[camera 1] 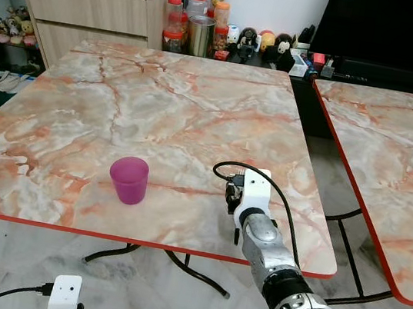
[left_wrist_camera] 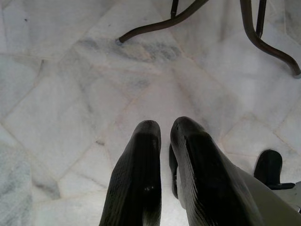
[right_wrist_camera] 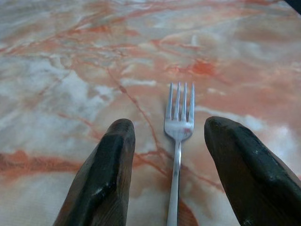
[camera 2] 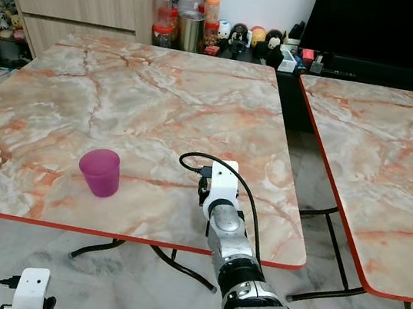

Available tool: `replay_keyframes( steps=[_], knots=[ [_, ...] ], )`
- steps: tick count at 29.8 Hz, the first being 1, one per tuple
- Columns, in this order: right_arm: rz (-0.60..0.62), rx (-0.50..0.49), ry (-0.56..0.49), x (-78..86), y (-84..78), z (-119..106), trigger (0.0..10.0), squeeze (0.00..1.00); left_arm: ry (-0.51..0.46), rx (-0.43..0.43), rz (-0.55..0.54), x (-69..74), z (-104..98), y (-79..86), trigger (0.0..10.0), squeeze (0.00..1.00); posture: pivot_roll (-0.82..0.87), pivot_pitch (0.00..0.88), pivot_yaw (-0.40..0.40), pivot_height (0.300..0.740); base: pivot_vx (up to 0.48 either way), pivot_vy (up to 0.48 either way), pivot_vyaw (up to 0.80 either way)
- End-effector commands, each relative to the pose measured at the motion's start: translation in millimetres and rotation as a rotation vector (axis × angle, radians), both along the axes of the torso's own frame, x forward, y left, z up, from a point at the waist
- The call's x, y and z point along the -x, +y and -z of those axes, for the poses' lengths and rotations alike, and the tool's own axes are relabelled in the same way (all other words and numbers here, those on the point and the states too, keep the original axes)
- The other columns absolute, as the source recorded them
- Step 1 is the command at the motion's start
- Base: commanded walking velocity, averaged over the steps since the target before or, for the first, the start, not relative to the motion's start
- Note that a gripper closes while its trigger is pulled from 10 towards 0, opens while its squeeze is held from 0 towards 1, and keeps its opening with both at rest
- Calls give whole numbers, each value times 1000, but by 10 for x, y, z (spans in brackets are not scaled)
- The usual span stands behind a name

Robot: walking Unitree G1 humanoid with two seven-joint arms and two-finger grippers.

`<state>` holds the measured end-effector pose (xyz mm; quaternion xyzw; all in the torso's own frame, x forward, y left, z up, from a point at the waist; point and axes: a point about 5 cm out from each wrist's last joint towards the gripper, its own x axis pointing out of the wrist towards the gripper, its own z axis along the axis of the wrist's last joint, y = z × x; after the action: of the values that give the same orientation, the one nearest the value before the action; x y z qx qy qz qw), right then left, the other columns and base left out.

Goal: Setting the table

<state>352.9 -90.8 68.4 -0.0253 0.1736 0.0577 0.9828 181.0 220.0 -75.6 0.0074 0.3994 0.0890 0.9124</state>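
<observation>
A silver fork point(right_wrist_camera: 178, 141) lies flat on the marble table point(camera 1: 161, 93), tines pointing away from the wrist camera. My right gripper point(right_wrist_camera: 169, 126) is open, one black finger point(right_wrist_camera: 106, 174) on each side of the fork's handle, neither touching it. In the left eye view the right wrist point(camera 1: 251, 196) hovers over the table's near right part. A purple cup point(camera 1: 129, 179) stands upright to its left, a short way apart. My left gripper point(left_wrist_camera: 165, 125) hangs shut over the floor below the table edge.
A second marble table point(camera 1: 401, 152) stands to the right across a narrow gap. Jars and figurines point(camera 1: 202, 26) line the back beside a wooden sideboard point(camera 1: 88, 12). Curved table legs point(left_wrist_camera: 188, 16) rest on the tiled floor.
</observation>
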Motion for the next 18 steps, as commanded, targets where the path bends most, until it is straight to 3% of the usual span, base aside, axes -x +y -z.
replay_keyframes(
  steps=[1, 18],
  knots=[
    [1, -3, -9, -23, 17, -33, 10000, 0, 19, 10, -5, 36, 23, -3, 10000, 0, 94, 0, -27, 714, 0, 0, 0],
    [46, -27, 45, 30, -28, 81, 10000, 0, 33, 21, 2, 81, 46, -15, 10000, 0, 95, 0, -27, 714, 0, 0, 0]
  ],
)
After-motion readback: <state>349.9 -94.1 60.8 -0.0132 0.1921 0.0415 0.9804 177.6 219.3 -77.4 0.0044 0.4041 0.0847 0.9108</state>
